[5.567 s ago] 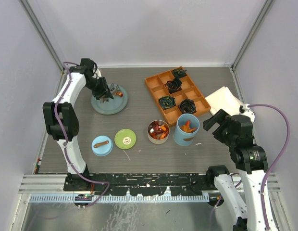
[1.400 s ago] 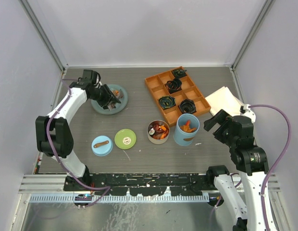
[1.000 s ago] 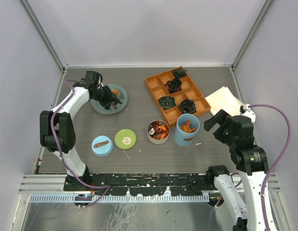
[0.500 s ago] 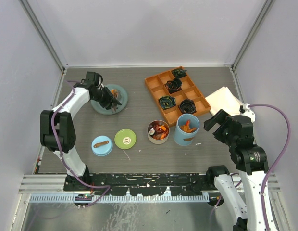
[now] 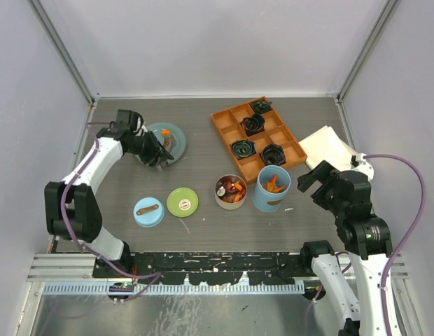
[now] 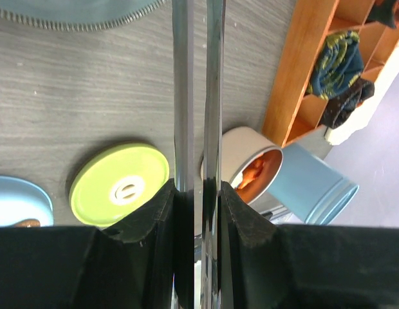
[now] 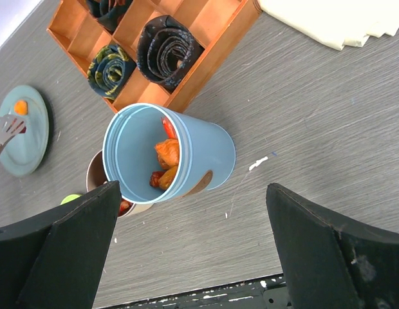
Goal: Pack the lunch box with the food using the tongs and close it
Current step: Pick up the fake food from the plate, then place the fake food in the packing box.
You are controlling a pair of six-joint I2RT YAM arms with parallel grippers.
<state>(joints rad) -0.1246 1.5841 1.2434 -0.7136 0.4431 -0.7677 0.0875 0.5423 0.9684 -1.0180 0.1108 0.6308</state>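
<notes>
- Your left gripper (image 6: 198,190) squeezes the slim grey metal tongs (image 6: 182,96). Its jaws are pulled in most of the way, so the two long arms sit almost together.
- The tips of the tongs reach over the flat teal plate (image 5: 178,140), where one orange chunk (image 5: 165,132) lies (you cannot tell from here if the tips pinch it, or anything at all).
- Your right gripper (image 5: 316,180) hangs at the far right with its jaws as wide as they go, and it holds nothing.
- The shallow round steel tin (image 5: 231,191) and the tall light-blue cylinder (image 5: 271,187) stand side by side in the middle. Both are open and both have food (image 7: 166,154) inside.
- The green round lid (image 5: 183,201) and the blue round lid (image 5: 148,211) lie flat on the table (image 5: 203,154), to the left of the tin.
- Watch out: a small chunk can pop out of smooth tips if you squeeze too hard or swing fast, and then it rolls away.
- The tongs are long, so a low pass could bump the cylinder and tip it over.
- The tongs could twist in the jaws if their tips push down hard on the plate.
</notes>
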